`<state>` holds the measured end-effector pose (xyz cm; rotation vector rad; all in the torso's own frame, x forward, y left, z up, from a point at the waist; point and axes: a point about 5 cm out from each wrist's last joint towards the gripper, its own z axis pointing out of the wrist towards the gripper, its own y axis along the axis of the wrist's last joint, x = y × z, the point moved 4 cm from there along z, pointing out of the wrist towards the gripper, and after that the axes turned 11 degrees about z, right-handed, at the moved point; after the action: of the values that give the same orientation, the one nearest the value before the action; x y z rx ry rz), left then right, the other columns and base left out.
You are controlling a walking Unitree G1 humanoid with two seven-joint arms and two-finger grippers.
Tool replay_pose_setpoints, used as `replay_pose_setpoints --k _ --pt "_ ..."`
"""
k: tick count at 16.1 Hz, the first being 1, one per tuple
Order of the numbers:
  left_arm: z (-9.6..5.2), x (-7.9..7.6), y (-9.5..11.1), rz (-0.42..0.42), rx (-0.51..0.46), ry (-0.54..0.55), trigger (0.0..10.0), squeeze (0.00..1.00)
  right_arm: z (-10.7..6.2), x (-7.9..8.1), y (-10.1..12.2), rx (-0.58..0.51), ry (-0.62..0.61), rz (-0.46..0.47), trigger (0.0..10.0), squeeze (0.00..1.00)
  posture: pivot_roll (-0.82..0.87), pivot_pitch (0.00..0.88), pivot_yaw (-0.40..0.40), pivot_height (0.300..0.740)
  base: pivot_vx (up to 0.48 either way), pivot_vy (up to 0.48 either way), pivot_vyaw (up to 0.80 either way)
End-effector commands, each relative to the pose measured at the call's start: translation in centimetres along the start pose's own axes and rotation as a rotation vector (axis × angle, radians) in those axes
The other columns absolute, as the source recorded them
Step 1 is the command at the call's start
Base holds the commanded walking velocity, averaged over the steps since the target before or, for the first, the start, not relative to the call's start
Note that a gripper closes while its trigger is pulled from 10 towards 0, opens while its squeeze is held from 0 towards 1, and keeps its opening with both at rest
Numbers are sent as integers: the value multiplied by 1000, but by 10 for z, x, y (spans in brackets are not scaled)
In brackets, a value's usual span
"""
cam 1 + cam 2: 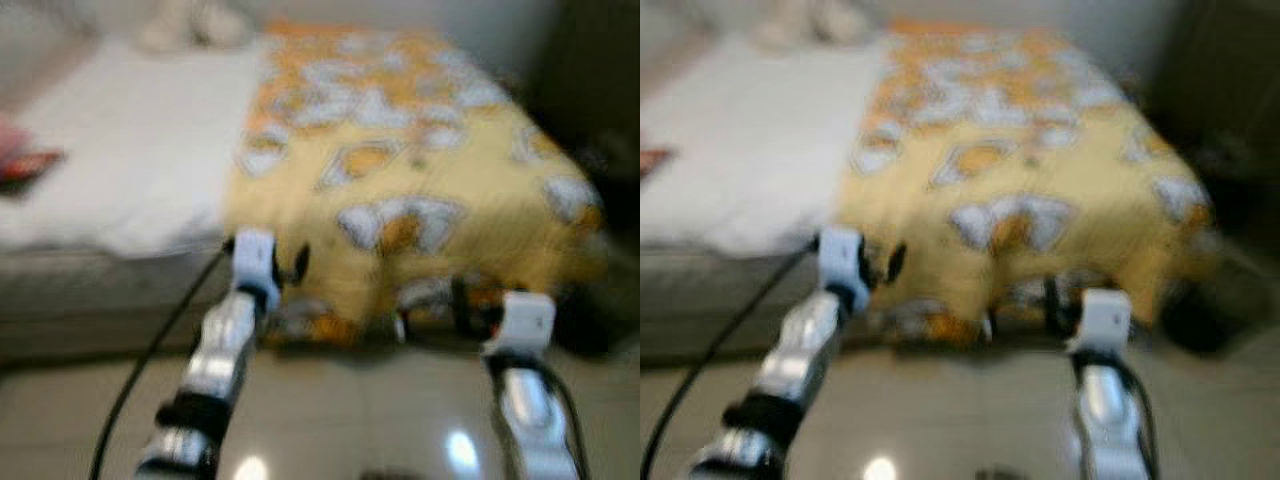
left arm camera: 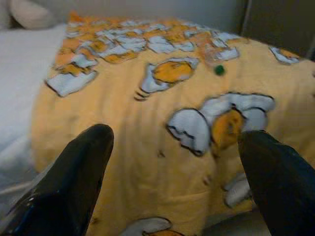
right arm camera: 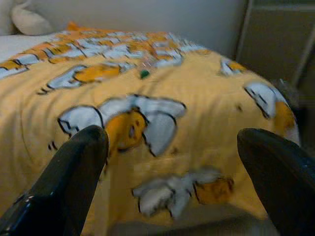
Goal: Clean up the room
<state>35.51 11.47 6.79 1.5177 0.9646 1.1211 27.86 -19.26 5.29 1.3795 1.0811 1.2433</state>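
While both claws hang wide and empty, you've got the yellow blanket (image 1: 400, 190) dead ahead mid-frame, left claw (image 2: 172, 162) and right claw (image 3: 172, 162) equally near its draped edge.

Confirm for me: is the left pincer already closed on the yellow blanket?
No. The left pincer is open, its two black fingers spread apart in front of the yellow blanket, not gripping it.

Both eye views smeared by blur, red object (image 1: 25, 165) cut by the frame edge and unidentifiable, pale lump (image 1: 190, 22) at bed's head indistinct, small green thing (image 2: 219, 70) on yellow blanket (image 2: 162, 123) too small to identify.
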Motion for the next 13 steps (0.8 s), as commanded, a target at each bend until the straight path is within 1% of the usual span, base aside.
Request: replay_pose_setpoints --k 1,3,4,5,7,9,13 --pt "2 5 4 2 -9 15 10000 0 0 3 -3 18 13 4 10000 0 -28 0 67 740 480 0 0" --pt "2 5 2 -18 1 17 10000 0 0 9 -3 19 54 4 10000 0 -34 0 66 740 480 0 0" --pt "2 5 1 -6 1 19 10000 0 0 12 0 1 75 -15 10000 0 -36 0 68 740 480 0 0" --pt "2 5 1 -4 1 18 10000 0 0 13 0 3 78 -11 10000 0 -36 0 68 740 480 0 631" --pt "3 1 3 1 -11 6 10000 0 0 7 -3 17 59 -3 10000 0 -40 0 66 740 480 0 584" --pt "4 -2 5 9 -23 -7 10000 0 1 5 -3 20 56 -6 10000 0 -42 0 66 740 480 0 0" --pt "6 -1 6 2 -21 -4 10000 0 3 6 -4 22 58 -9 10000 0 -44 0 67 740 480 0 0"
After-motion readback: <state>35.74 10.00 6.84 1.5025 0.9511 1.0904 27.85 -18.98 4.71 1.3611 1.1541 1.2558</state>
